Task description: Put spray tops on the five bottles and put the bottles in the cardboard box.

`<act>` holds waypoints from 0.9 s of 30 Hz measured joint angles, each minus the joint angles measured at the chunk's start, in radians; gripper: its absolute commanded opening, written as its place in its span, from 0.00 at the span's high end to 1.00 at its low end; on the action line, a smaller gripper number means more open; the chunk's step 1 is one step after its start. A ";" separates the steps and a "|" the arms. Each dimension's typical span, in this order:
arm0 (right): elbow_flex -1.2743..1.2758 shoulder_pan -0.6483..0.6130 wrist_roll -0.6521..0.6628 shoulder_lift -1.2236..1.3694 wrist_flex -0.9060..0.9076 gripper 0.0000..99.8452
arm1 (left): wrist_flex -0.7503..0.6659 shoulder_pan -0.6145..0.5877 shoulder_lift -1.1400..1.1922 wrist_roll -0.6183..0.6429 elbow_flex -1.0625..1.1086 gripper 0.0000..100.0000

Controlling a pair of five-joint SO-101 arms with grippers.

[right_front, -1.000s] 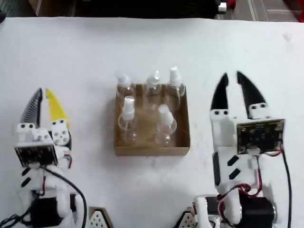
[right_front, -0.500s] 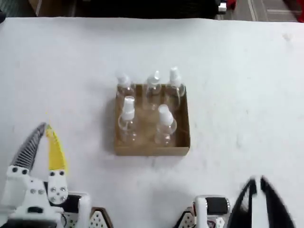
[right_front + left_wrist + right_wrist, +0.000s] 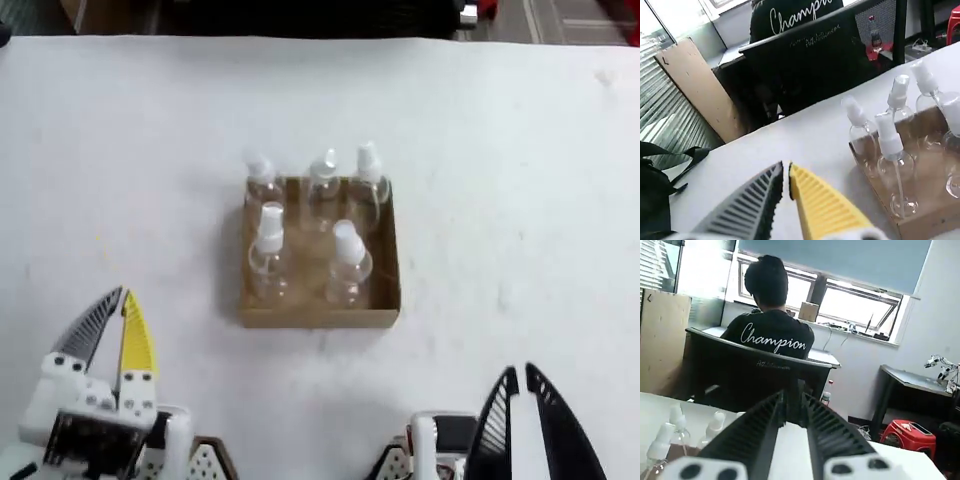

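1. The left hand (image 3: 122, 293) rests at the near edge of the counter (image 3: 500, 150), well apart from the cardboard box. Its fingers (image 3: 750, 205), one ribbed grey and one ribbed yellow, taper to points and are closed to a thin slit with nothing between them.
2. The right hand (image 3: 521, 369) sits at the same near edge on the other side. It is black and ribbed, closed to a narrow gap, and it too is empty. Both hands are likely kept low and clear here so they cannot knock anything in the box.
3. The cardboard box (image 3: 320, 318) lies mid-counter between the two arms. It is a shallow, open-topped square tray of plain brown card, and its low walls suit things that are lowered in from above.
4. All five bottles (image 3: 270, 262) stand upright inside it, two near the front wall and three along the far wall. They are small, round-bodied and made of clear plastic, so the brown floor shows through them.
5. Each bottle wears one of the white spray tops (image 3: 347, 240), a slim matte cap on a narrow neck. By this layout the task looks complete.
6. The counter is flat, white and slightly scuffed.
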 measured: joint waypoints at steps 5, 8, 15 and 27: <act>0.195 0.003 0.005 0.000 -0.143 0.97 | -0.141 -0.083 0.000 0.000 0.187 0.98; 0.384 0.003 0.064 0.000 -0.273 0.98 | -0.273 -0.123 0.000 0.000 0.344 0.98; 0.873 0.008 0.104 0.000 -0.542 0.98 | -0.683 -0.132 0.012 0.000 0.812 0.98; 1.343 0.008 0.104 0.000 -0.637 0.98 | -0.674 -0.130 0.014 0.000 0.993 0.98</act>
